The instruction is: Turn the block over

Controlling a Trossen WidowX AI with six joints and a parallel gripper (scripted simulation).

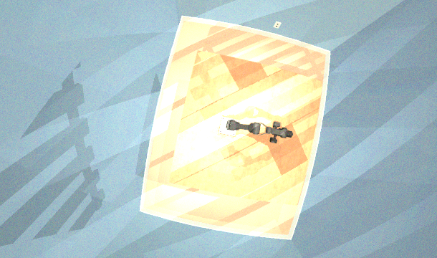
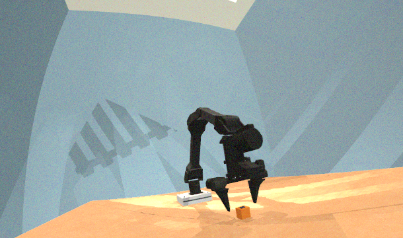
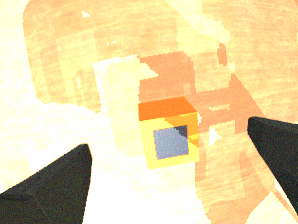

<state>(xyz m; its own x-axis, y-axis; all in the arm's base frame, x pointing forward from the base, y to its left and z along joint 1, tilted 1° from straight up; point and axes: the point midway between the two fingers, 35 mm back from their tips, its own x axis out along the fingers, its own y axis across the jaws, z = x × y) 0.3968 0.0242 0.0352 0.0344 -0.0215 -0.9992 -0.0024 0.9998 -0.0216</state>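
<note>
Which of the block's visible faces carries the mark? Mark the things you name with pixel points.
The top face of the orange block [image 2: 243,213] [image 3: 170,133]: it bears a darker square [image 2: 242,207] [image 3: 171,143], whereas the side faces in view are plain orange.
</note>
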